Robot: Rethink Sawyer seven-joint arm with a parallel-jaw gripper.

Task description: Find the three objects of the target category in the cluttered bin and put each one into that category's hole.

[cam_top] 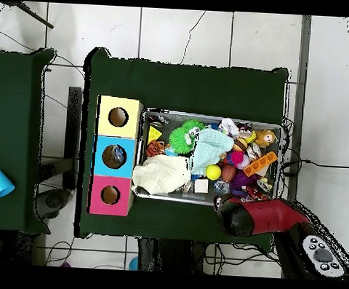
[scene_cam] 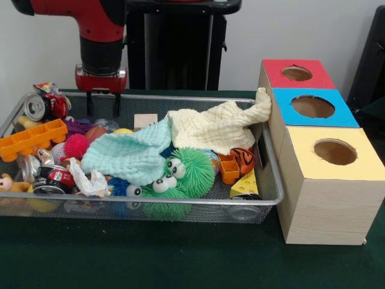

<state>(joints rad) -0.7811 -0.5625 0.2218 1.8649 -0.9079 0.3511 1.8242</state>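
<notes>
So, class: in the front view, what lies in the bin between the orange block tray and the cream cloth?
The mint cloth, with the pink spiky ball at its left edge, lies between the orange block tray and the cream cloth.

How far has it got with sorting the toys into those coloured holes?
Some sorting looks done: something shows in the blue hole, but no toy shows in the red or yellow hole. The gripper hangs open and empty over the wire bin's far corner. Two cloths cover much of the clutter, so some of the searching remains.
</notes>
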